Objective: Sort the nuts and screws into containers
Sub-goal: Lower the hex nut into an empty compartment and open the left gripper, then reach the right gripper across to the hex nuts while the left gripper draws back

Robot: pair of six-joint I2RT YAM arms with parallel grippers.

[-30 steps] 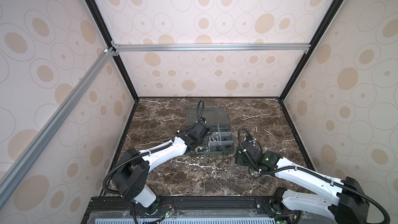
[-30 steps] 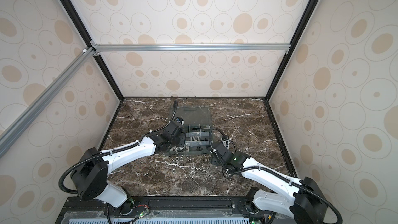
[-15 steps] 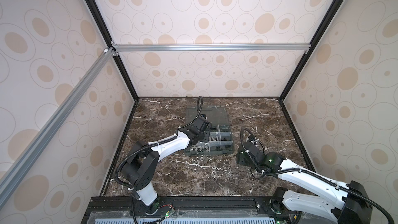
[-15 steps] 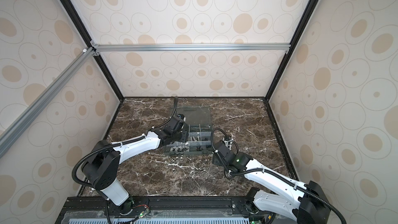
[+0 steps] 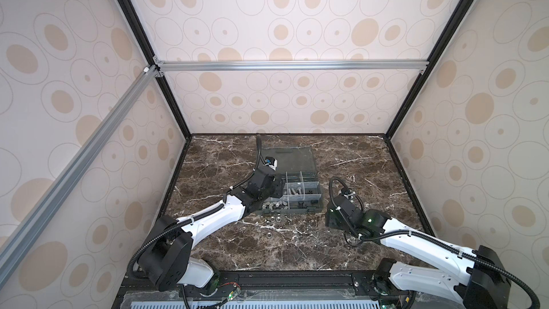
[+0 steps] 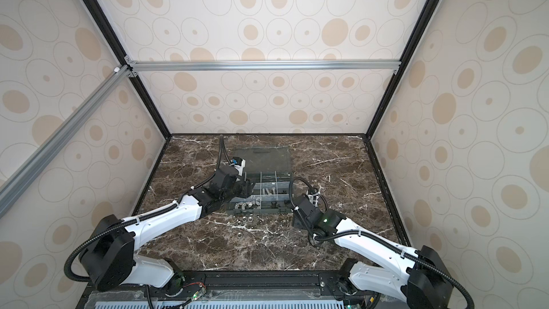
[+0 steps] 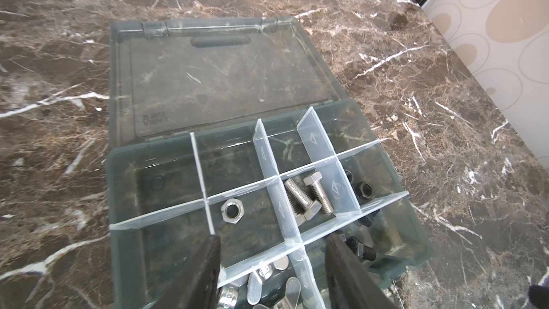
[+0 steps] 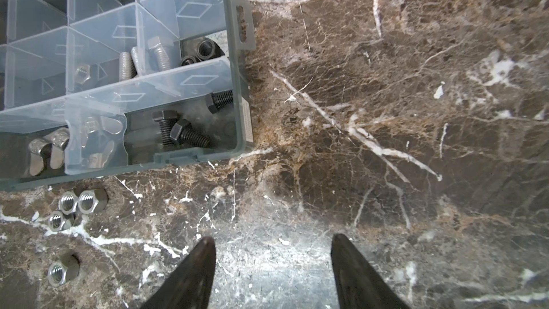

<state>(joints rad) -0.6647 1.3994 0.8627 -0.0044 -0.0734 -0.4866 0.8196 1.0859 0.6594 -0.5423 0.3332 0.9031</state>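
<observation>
Organizer box point(image 5: 297, 211) sits on the marble table point(image 5: 225, 156) toward the back centre, its clear lid point(image 7: 219, 78) folded open flat behind it. Pale dividers point(image 7: 261, 144) split the interior into rows of small compartments point(image 7: 166, 185).

Contents, per the left wrist view: one silver nut point(image 7: 233, 211) lies alone in a middle-row compartment. The compartment next to it holds three silver screws point(image 7: 309, 197), hex-headed, lying side by side, head to tail. The following compartment in that row holds black nuts point(image 7: 364, 188), at least two. In the row nearest the front wall, black screws point(image 8: 178, 132) lie in the corner compartment; three can be counted in the right wrist view. The adjoining compartment holds wedge-shaped silver pieces point(image 8: 50, 150) in a heap, and their number cannot be told.

Outside the box: four loose silver nuts point(image 8: 80, 203) rest on the marble just in front of the front wall, three clustered and one apart, nearer the table's front edge.

Left gripper point(image 7: 273, 242) hovers above the front rows of the box, jaws set well apart, nothing between them. Right gripper point(image 8: 272, 240) hangs over bare marble beside the box's right front corner, jaws likewise wide, gripping nothing.
</observation>
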